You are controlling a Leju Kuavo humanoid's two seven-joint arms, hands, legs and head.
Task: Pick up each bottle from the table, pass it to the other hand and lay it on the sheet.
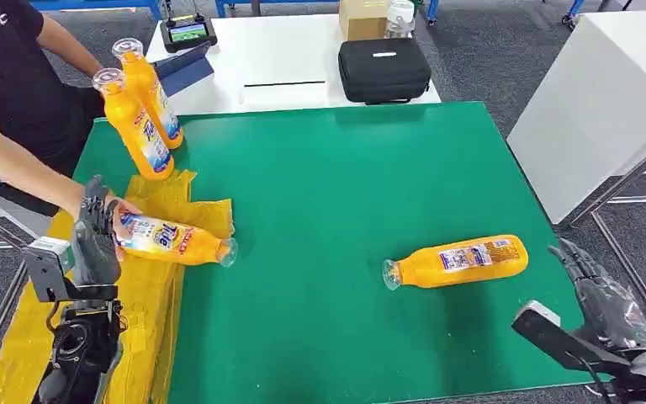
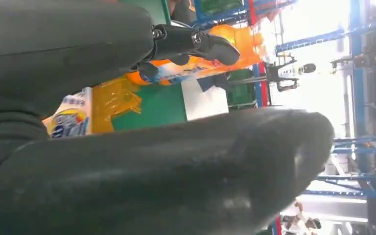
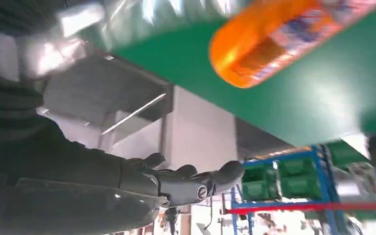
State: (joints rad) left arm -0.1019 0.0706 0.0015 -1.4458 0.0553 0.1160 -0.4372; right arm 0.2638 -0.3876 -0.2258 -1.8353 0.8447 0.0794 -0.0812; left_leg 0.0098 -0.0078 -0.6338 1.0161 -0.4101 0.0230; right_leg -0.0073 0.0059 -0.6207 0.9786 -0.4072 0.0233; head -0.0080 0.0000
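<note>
at about 9 o'clock on the green tabletop (image 1: 345, 185), the left hand (image 1: 94, 231) is open at the base end of a raised orange bottle (image 1: 172, 241); the bottle is held over the crumpled yellow sheet (image 1: 147, 295) with its clear cap pointing toward 3 o'clock. in the left wrist view dark fingers (image 2: 210, 46) stand open by the same bottle. a person's hand (image 1: 126, 206) holds the bottle's base just beside the robot's fingers. at 11 o'clock two upright orange bottles (image 1: 139, 126) stand together, near the sheet's far edge. at about 4 o'clock a lying bottle (image 1: 458, 261) rests on the bare green, cap toward 9 o'clock. further toward 4 o'clock, off the tabletop's edge, the right hand (image 1: 601, 290) hangs with fingers loosely apart, holding nothing.
</note>
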